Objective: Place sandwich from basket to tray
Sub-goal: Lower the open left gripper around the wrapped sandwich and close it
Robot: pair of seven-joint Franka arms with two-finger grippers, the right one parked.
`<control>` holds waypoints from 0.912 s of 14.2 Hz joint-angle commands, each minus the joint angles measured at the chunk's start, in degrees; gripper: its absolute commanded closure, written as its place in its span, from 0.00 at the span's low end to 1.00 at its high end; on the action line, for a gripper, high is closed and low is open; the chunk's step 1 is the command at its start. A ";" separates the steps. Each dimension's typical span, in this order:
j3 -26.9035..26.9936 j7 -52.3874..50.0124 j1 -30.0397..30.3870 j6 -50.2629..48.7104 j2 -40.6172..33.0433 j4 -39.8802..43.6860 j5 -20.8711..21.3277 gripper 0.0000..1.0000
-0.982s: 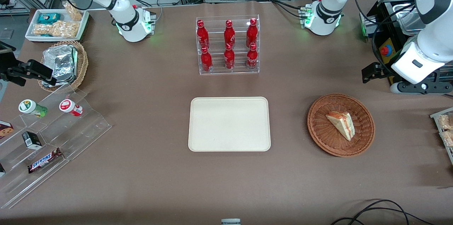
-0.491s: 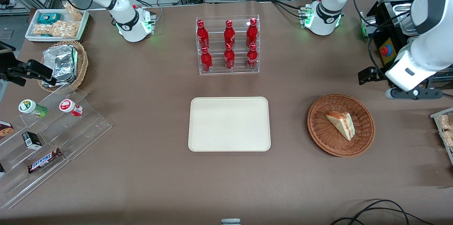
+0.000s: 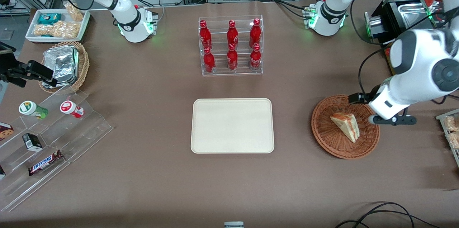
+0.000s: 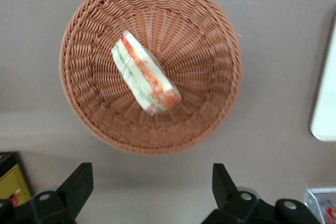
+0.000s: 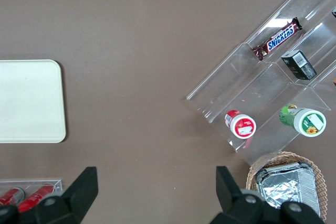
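The sandwich, a pale wedge with red and green filling, lies in the reddish-brown wicker basket toward the working arm's end of the table. The left arm's gripper hangs above the basket's rim, beside the sandwich and slightly farther from the front camera. In the left wrist view the gripper is open and empty, its black fingers spread wide over bare table just off the basket, with the sandwich unheld. The cream tray lies empty mid-table; its edge shows in the left wrist view.
A clear rack of red bottles stands farther from the front camera than the tray. A stepped acrylic stand with snacks, a tan basket of foil packs and a white snack tray are toward the parked arm's end. Packets lie beside the basket.
The left arm has come almost straight down. The sandwich, basket and tray have not moved.
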 commanded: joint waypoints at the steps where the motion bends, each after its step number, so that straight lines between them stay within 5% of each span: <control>1: -0.13 -5.29 0.84 6.51 -0.06 -4.66 0.52 0.00; 6: -0.13 -36.10 1.54 17.32 5.21 -6.43 0.42 0.00; 10: -0.13 -41.52 1.63 20.59 9.87 -5.99 -0.27 0.00; 11: -0.21 -44.23 1.71 21.38 11.09 -5.91 -0.36 0.07; 13: -0.22 -47.50 1.71 21.48 11.90 -5.82 -0.27 0.52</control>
